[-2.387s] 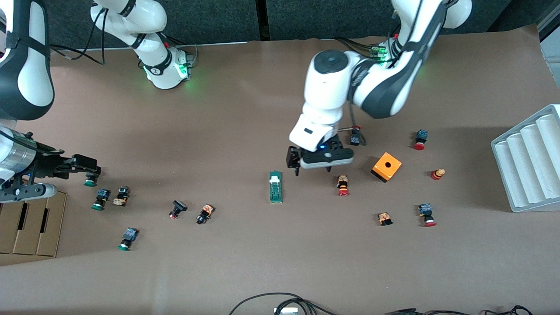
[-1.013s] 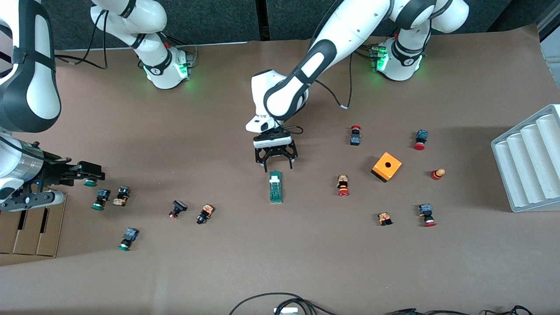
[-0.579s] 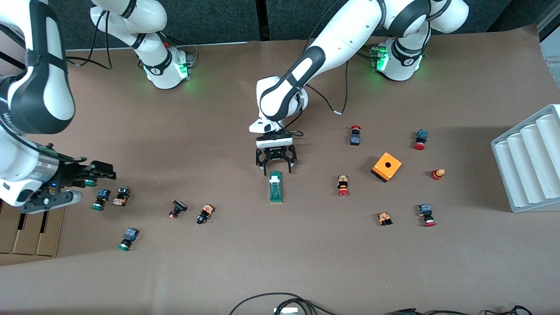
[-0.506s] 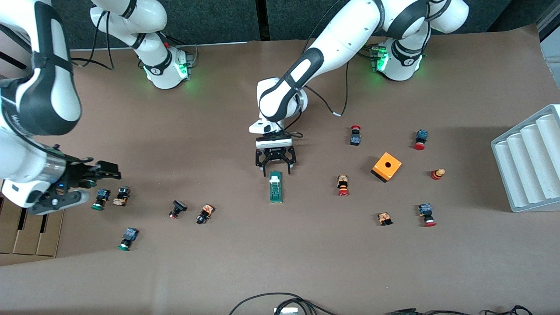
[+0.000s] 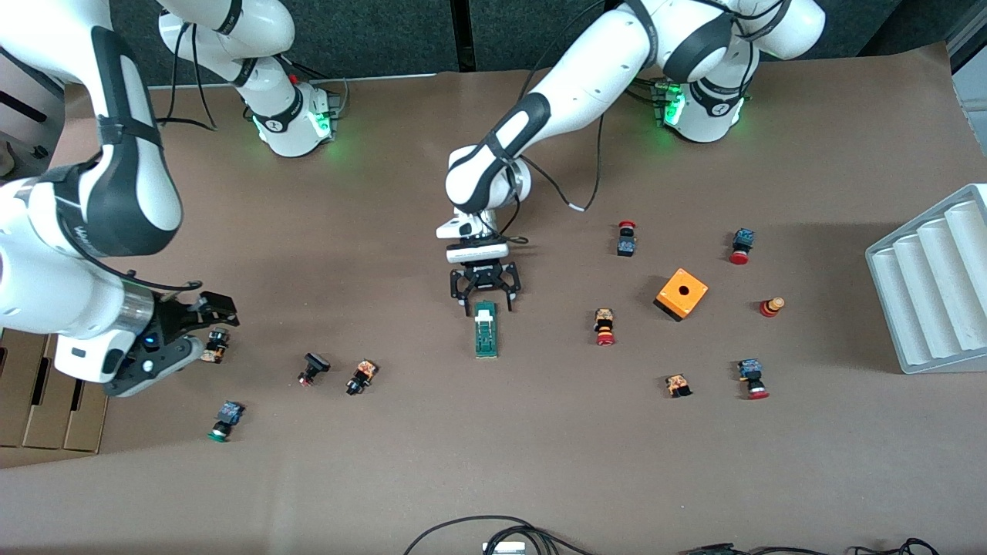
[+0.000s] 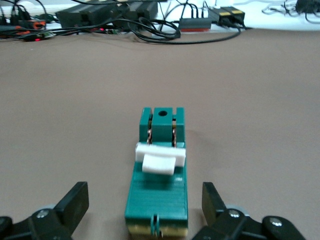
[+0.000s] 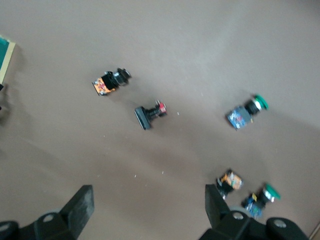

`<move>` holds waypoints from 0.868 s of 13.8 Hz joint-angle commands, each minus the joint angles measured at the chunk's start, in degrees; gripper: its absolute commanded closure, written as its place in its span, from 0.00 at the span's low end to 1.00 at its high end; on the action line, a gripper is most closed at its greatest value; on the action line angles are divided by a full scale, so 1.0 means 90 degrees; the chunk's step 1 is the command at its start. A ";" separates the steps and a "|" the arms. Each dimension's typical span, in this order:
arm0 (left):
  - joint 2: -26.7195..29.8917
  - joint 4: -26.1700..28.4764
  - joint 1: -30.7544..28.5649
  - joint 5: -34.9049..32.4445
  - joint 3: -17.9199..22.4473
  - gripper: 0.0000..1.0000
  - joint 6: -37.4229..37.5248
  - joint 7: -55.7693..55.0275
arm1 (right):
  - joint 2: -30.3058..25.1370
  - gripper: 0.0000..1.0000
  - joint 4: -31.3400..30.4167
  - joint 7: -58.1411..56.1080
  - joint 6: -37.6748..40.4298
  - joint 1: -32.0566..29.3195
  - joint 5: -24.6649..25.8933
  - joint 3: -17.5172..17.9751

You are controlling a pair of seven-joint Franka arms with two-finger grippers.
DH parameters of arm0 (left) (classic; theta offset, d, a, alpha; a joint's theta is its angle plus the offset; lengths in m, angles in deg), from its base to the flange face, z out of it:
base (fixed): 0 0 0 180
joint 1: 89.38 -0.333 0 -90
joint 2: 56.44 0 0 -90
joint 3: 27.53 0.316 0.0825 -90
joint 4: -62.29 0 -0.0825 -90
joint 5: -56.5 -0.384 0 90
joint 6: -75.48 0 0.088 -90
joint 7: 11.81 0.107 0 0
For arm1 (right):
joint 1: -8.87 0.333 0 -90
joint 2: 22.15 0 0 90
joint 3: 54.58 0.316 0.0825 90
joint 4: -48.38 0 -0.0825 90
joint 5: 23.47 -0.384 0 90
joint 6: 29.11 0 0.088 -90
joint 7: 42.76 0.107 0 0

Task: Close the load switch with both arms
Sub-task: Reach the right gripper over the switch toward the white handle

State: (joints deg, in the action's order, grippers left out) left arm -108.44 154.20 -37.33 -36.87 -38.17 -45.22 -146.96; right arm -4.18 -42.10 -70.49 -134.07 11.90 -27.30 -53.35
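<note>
We see the load switch (image 5: 486, 329) flat mid-desk (image 5: 493, 462), white lever up. Left gripper (image 5: 486, 297) low at its end nearest the arm bases, fingers (image 6: 75, 202) wide apart, straddling it, holding nothing. Right gripper (image 5: 212, 312) over green-capped push-buttons (image 7: 247, 111), fingers spread, empty.

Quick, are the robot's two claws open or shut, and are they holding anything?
Left gripper: open, empty, at the load switch.
Right gripper: open, empty, over push-buttons.
</note>
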 commanded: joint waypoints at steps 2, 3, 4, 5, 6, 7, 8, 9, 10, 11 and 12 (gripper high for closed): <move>-0.0100 -0.0144 0.0164 -0.0173 0.0069 0.00 0.0168 -0.0754 | 0.0269 0.01 0.0132 -0.0678 -0.0417 0.0181 -0.0305 -0.0039; -0.0120 -0.0134 0.0154 -0.0250 0.0069 0.00 0.0158 -0.0735 | 0.0298 0.01 0.0112 -0.0678 -0.0476 0.0201 -0.0655 -0.0039; -0.0188 -0.0134 0.0135 -0.0492 0.0069 0.00 0.0158 -0.0735 | 0.0328 0.01 0.0093 -0.0688 -0.0487 0.0239 -0.1055 -0.0048; -0.0237 -0.0115 0.0096 -0.0833 0.0079 0.00 0.0129 -0.0735 | 0.0405 0.01 0.0093 -0.0804 -0.0496 0.0249 -0.1184 -0.0039; -0.0305 -0.0114 0.0038 -0.1078 0.0079 0.02 0.0042 -0.0754 | 0.0406 0.01 0.0102 -0.0999 -0.0564 0.0462 -0.1166 -0.0048; -0.0325 -0.0095 0.0008 -0.1168 0.0079 0.06 -0.0036 -0.0716 | 0.0416 0.01 0.0102 -0.1262 -0.0613 0.0677 -0.1079 -0.0058; -0.0325 -0.0095 0.0008 -0.1217 0.0079 0.07 -0.0037 -0.0754 | 0.0445 0.01 0.0102 -0.1390 -0.0691 0.0815 -0.1040 -0.0058; -0.0335 -0.0066 0.0018 -0.1218 0.0079 0.08 -0.0037 -0.0764 | 0.0513 0.01 0.0112 -0.1440 -0.0731 0.0961 -0.1049 -0.0058; -0.0325 0.0002 0.0037 -0.1218 0.0079 0.10 -0.0028 -0.0764 | 0.0610 0.01 0.0112 -0.1459 -0.0741 0.1049 -0.1078 -0.0058; -0.0315 0.0061 0.0047 -0.1218 0.0079 0.12 -0.0018 -0.0774 | 0.0708 0.01 0.0131 -0.1479 -0.0799 0.1224 -0.1069 -0.0058; -0.0315 0.0081 0.0057 -0.1218 0.0079 0.14 0.0002 -0.0774 | 0.0796 0.01 0.0141 -0.1508 -0.0925 0.1448 -0.1059 -0.0058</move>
State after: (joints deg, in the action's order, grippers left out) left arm -111.00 154.25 -37.06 -46.86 -37.53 -44.78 -152.78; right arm 0.61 -42.09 -82.32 -140.40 22.39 -36.22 -53.31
